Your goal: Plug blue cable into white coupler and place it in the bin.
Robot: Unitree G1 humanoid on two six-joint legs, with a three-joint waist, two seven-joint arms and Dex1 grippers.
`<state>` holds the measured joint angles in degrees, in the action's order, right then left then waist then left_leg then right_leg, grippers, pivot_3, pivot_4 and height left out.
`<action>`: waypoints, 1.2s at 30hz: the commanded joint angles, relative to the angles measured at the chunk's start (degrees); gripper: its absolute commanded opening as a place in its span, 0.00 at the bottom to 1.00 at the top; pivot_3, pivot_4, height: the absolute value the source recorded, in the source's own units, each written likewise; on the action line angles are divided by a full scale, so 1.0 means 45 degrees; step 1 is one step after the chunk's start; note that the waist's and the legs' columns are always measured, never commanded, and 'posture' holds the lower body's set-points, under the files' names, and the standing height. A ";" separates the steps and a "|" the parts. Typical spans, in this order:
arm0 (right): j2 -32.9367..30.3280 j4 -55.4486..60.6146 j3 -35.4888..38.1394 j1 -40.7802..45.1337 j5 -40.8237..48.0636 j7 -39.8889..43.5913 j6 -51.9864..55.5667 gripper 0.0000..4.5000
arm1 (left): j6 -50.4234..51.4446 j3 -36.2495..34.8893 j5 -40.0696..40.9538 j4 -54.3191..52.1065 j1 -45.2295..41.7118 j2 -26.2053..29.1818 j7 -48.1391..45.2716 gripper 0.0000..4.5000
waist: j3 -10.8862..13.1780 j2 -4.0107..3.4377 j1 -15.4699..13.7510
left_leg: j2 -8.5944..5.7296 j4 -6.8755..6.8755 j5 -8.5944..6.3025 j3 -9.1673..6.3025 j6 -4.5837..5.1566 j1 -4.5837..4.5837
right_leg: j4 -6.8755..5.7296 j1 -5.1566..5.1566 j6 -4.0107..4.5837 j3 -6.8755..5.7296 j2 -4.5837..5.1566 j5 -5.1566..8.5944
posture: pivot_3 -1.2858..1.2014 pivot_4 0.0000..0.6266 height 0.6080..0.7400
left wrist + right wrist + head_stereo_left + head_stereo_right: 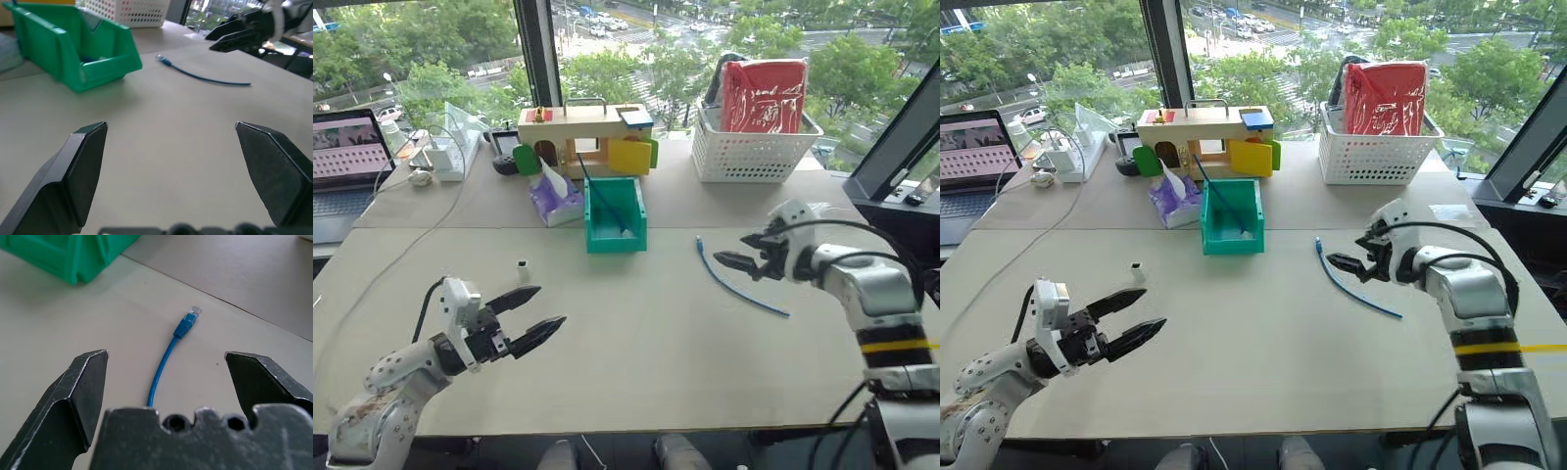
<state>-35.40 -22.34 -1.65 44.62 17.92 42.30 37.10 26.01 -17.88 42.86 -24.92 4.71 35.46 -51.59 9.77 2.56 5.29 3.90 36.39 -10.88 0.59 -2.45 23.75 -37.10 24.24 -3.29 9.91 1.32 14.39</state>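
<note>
The table (646, 343) carries one blue cable (736, 281), one white coupler (523, 269) and one green bin (616, 217). Behind them stand one white lattice basket (754, 147) holding one red bag (763, 96), one purple tissue pack (554, 199), one wooden toy house (582, 137) and one laptop (347, 166). Two grippers show, a left gripper (530, 315) and a right gripper (734, 253).

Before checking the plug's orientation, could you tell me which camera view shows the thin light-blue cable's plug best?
The right wrist view: the thin light-blue cable lies between the open right gripper fingers, its clear plug tip sharp. The head views show the whole cord small; the left wrist view shows it distant.
</note>
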 commanded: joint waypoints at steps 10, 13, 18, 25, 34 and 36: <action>0.2578 -0.9145 -0.0076 0.3823 -0.2408 -0.1334 -0.4535 0.98 | -0.0343 -0.1565 0.0724 -0.1428 0.1113 0.0187 0.0393 1.00 | 0.0003 -0.0002 0.0353 | -0.0008 -0.0021 -0.0002 -0.0045 0.0002 0.0032 | 0.0020 -0.0003 0.0005 -0.0048 0.0016 -0.0003 | 0.52 0.24 1.00; 0.3001 -0.9894 -0.0020 0.4066 -0.2686 -0.1753 -0.5197 0.98 | -0.0427 -0.1717 0.0555 -0.1472 0.1278 0.0255 0.0394 1.00 | 0.0003 -0.0002 0.0450 | -0.0008 -0.0012 -0.0001 -0.0061 0.0001 0.0023 | 0.0009 -0.0016 0.0011 -0.0062 0.0013 -0.0006 | 0.52 0.24 1.00; 0.3554 -1.0454 0.0246 0.4237 -0.2943 -0.2103 -0.5951 0.81 | -0.0574 -0.1806 0.0638 -0.1412 0.1311 0.0192 0.0334 1.00 | 0.0003 -0.0003 0.0687 | -0.0007 -0.0006 0.0001 -0.0080 -0.0002 0.0009 | -0.0001 -0.0034 0.0015 -0.0072 0.0007 -0.0009 | 0.52 0.24 1.00; 0.4142 -1.0671 0.0323 0.4193 -0.3344 -0.2275 -0.6916 0.29 | -0.0713 -0.1461 0.0422 -0.0910 0.0877 0.0216 0.0279 1.00 | 0.0002 -0.0004 0.0966 | -0.0005 -0.0017 0.0001 -0.0104 -0.0002 0.0010 | -0.0003 -0.0032 0.0018 -0.0090 0.0002 -0.0009 | 0.52 0.24 1.00; 0.3744 -0.9568 0.0230 0.2984 -0.3364 0.0818 -0.7284 0.01 | -0.0763 -0.0748 0.0236 0.0084 -0.0020 0.0399 -0.0397 1.00 | 0.0002 -0.0006 0.1072 | -0.0006 -0.0017 0.0001 -0.0124 -0.0002 0.0012 | -0.0002 -0.0045 0.0018 -0.0110 0.0004 -0.0009 | 0.52 0.24 1.00; 0.3070 -0.7226 -0.0727 0.1732 -0.3331 0.3820 -0.7557 0.01 | -0.0721 -0.0335 0.0003 0.0349 -0.0222 0.0572 -0.0751 1.00 | 0.0004 -0.0009 0.0931 | -0.0007 -0.0017 0.0001 -0.0134 -0.0002 0.0019 | 0.0000 -0.0045 0.0017 -0.0123 0.0005 -0.0008 | 0.52 0.24 1.00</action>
<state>-19.69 -62.67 -1.42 56.32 2.97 48.12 3.97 23.73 -20.57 43.46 -23.49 4.47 36.89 -53.09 9.79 2.52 9.48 3.86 36.32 -10.88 -0.03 -2.46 23.84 -37.09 24.02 -3.22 9.32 1.35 14.35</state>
